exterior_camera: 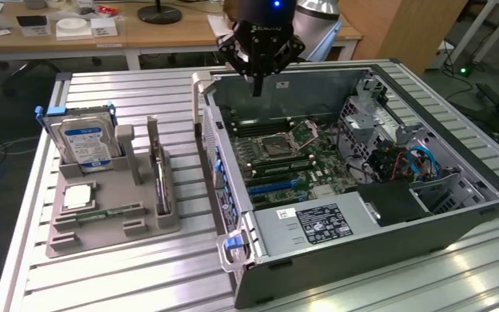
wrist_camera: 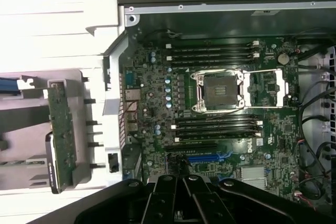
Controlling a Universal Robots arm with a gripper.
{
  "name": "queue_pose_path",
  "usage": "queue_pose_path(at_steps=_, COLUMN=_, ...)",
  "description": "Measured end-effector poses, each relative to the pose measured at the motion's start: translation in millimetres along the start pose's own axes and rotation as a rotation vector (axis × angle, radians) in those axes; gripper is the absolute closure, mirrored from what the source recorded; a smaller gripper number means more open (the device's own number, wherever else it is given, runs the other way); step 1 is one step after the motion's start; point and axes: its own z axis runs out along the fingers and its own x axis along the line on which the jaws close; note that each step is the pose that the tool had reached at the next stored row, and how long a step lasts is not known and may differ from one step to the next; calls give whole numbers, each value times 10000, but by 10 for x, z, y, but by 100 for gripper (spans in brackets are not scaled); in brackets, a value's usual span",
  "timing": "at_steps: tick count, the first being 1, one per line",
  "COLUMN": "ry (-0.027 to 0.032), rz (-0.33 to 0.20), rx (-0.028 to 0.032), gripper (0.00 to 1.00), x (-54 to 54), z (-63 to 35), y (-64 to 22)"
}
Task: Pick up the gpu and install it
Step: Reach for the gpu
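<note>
- We see the fingers (exterior_camera: 256, 86) pressed together, holding nothing, pointing down in the upper middle of the exterior view.
- They hang over the open case (exterior_camera: 405, 240), above the motherboard (exterior_camera: 288, 156).
- The gpu (exterior_camera: 162, 187) stands on edge in the grey holder (exterior_camera: 102, 231), at the exterior view's left of the case, well apart from the fingers.
- A hard drive (exterior_camera: 86, 140) stands at the holder's far end, on the slatted desk (exterior_camera: 128, 273).
</note>
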Motion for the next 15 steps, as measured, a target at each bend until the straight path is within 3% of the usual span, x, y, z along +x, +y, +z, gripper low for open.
queue_pose_path(at_steps=15, ry=0, rz=1, rx=0, gripper=89, x=226, z=-2, y=-22)
